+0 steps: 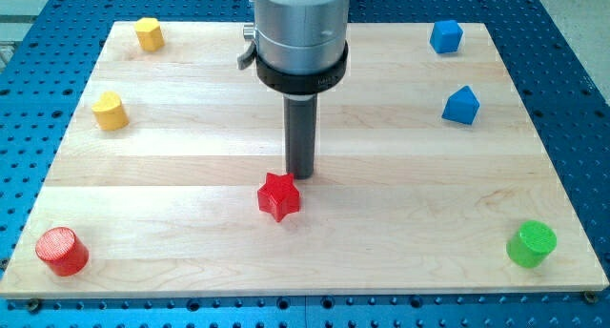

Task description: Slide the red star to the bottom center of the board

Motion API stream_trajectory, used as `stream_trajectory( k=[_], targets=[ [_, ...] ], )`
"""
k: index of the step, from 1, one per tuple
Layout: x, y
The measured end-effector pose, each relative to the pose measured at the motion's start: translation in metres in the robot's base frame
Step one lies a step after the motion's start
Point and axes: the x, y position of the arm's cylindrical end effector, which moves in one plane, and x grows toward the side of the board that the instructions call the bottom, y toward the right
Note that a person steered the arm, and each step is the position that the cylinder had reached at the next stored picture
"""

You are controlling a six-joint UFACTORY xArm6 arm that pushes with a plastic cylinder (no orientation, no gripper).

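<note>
A red star (278,196) lies on the wooden board (191,166), a little left of centre and below the middle. My tip (301,175) rests on the board just above and to the right of the star, touching or almost touching its upper right point. The dark rod rises from there to the grey arm body at the view's top centre.
A red cylinder (62,251) stands at the bottom left and a green cylinder (531,244) at the bottom right. Two yellow blocks (148,32) (110,111) sit at the left. Two blue blocks (445,36) (461,106) sit at the right.
</note>
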Motion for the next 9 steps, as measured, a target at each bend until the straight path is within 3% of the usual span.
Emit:
stream_trajectory(
  k=[2,4,6,8,9],
  targets=[
    [-0.001,-0.008],
    [0.027,-0.016],
    [0.027,-0.020],
    [0.026,-0.063],
    [0.018,-0.049]
  ],
)
